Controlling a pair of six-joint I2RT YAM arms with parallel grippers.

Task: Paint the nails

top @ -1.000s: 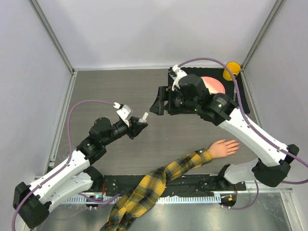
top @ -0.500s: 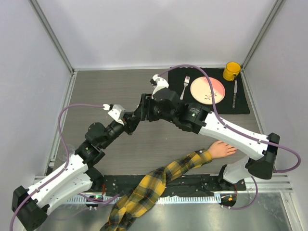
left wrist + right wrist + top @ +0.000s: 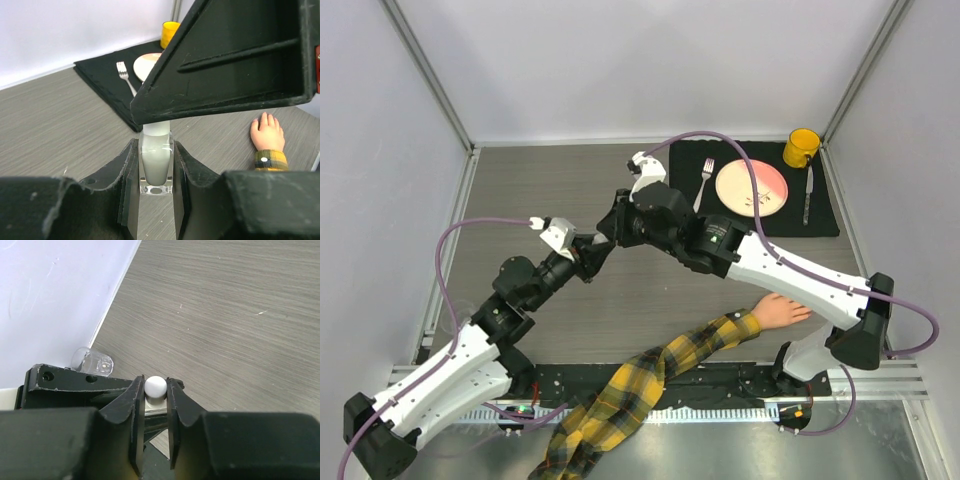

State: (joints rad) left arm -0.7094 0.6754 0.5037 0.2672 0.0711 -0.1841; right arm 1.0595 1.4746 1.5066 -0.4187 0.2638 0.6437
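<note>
Two hands meet at one small clear bottle of whitish liquid, held over the grey wood-grain counter. The left hand is clenched around the bottle's body and holds it upright. The right hand, which a second ago hung wide open farther to the bottle's right, beside the black placemat, has swung across and drawn its fingers in. They now pinch the bottle's white round cap from both sides, touching it as far as the wrist view shows.

That shift points to the opening step: the cap looks ready to be twisted off against the left hand's hold. No painting appears to have begun.

The nails are at the fingertips of the peach-coloured mannequin hand with its yellow-and-black plaid sleeve. It lies flat on the counter well apart from the bottle, to its right and nearer the arm bases. The nails themselves are too small to make out.
</note>
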